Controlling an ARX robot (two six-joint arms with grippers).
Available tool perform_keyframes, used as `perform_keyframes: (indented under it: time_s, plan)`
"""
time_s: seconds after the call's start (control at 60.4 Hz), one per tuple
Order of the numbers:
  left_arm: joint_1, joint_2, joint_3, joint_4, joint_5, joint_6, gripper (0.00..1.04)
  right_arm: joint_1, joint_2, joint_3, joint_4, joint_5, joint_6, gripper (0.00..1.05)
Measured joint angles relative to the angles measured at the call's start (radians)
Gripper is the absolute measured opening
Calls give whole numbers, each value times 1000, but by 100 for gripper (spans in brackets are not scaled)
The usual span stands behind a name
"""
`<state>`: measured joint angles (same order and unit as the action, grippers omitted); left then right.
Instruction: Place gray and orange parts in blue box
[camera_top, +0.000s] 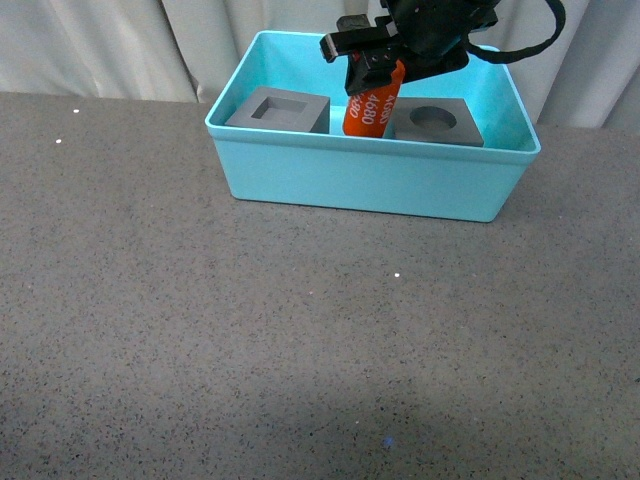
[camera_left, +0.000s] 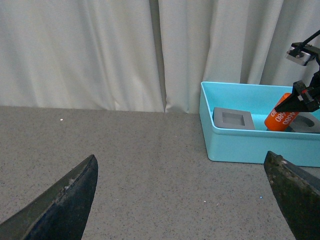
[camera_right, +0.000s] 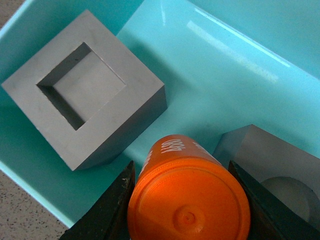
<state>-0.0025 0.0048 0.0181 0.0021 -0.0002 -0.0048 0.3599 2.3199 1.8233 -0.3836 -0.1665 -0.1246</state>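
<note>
Orange cylinder (camera_top: 372, 105) base hidden behind blue box (camera_top: 365, 175) wall, round-recess cube (camera_right: 280, 172) cut off at frame edge.

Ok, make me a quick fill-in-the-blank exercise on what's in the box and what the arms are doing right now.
1. The right pincer holds the ____ cylinder tilted above the blue box.
2. The cube with the square recess already sits ____ the box.
3. The other gray cube has a ____ recess.
4. The left pincer is ____ and holds nothing.

Missing words: orange; inside; round; open
</note>
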Motion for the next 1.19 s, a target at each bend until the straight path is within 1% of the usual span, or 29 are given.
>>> perform_keyframes:
  time_s: [0.265, 0.762, 0.778, 0.795, 0.828, 0.894, 0.944, 1.027, 1.076, 1.11, 1.192]
  plan:
    - [0, 0, 0, 0, 0, 0, 98, 13, 82, 87, -63, 14, 1, 45]
    - [0, 0, 0, 0, 0, 0, 98, 28, 112, 109, -76, 27, 7, 45]
    - [0, 0, 0, 0, 0, 0, 98, 28, 112, 109, -76, 28, 6, 47]
    - [0, 0, 0, 0, 0, 0, 98, 28, 112, 109, -76, 34, 7, 50]
    - [0, 0, 0, 0, 0, 0, 98, 28, 112, 109, -75, 38, 9, 54]
    - [0, 0, 0, 0, 0, 0, 98, 28, 112, 108, -70, 36, 10, 65]
    - [0, 0, 0, 0, 0, 0, 98, 27, 109, 97, -51, 34, 16, 74]
    - [0, 0, 0, 0, 0, 0, 98, 26, 97, 68, -21, 33, 25, 84]
    - [0, 0, 0, 0, 0, 0, 98, 26, 76, 37, 9, 33, 35, 93]
    - [0, 0, 0, 0, 0, 0, 98, 26, 60, 17, 29, 33, 45, 97]
    - [0, 0, 0, 0, 0, 0, 98, 18, -3, -51, 104, 39, 66, 94]
